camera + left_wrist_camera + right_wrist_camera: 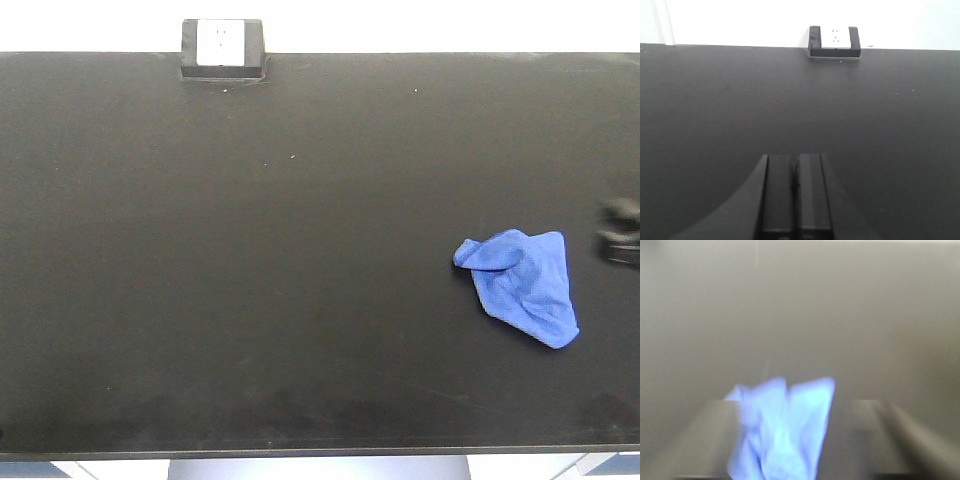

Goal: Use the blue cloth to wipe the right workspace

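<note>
Where crumpled, blue cloth [522, 284] folds softly.

A bright blue cloth [522, 284] lay on a plain matte black benchtop [250, 260]; the black socket box [222, 50] had a white faceplate.

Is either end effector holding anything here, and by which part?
Nothing is held. The blue cloth lies crumpled on the benchtop; left end effector is shut and empty.
</note>
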Controlling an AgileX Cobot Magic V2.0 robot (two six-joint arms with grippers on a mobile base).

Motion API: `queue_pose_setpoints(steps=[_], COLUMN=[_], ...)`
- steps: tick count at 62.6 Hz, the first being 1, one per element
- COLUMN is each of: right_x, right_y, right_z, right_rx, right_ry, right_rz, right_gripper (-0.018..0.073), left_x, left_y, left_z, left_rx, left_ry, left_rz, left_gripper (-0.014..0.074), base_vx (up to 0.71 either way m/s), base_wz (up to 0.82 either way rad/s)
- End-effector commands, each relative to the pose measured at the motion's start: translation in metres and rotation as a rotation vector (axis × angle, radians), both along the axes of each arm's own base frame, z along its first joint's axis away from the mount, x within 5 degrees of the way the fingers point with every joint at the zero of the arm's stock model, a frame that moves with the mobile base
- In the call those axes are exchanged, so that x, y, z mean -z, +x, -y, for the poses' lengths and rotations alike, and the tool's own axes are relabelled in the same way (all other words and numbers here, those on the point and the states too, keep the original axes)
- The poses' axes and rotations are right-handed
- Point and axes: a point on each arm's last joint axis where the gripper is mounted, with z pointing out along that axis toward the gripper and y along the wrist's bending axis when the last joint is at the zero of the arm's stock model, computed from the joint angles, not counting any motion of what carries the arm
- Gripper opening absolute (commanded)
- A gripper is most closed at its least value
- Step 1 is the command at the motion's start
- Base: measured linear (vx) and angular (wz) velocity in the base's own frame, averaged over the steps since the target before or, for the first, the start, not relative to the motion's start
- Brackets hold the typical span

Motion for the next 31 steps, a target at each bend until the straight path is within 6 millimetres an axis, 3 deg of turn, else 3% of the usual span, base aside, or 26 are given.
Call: queue_pose_setpoints(steps=[1, 5, 31], right_x=[-0.024, -0.031, -0.038], right_y=[-0.020, -0.029, -0.027], right_z=[0.002, 0.003, 0.001], right_rx=[-0.004, -0.003, -0.023], right_ry=[-0.007, -0.006, -0.007], right_rz=[0.148, 0.203, 0.281], right_gripper=[0.0135, -0.0013, -0.0008], left_x=[0.002, 0.002, 0.002], left_y=[0.001, 0.001, 0.001], left_z=[0.001, 0.001, 0.001], left_rx=[0.015, 0.015, 0.015], left_ry=[-0.009, -0.009, -0.009], left_rz=[0.070, 0.070, 0.070], left_gripper=[-0.0006, -0.0006, -0.0006], base_vx=[0.00, 0.00, 0.00], base_wz=[0.00, 0.00, 0.00])
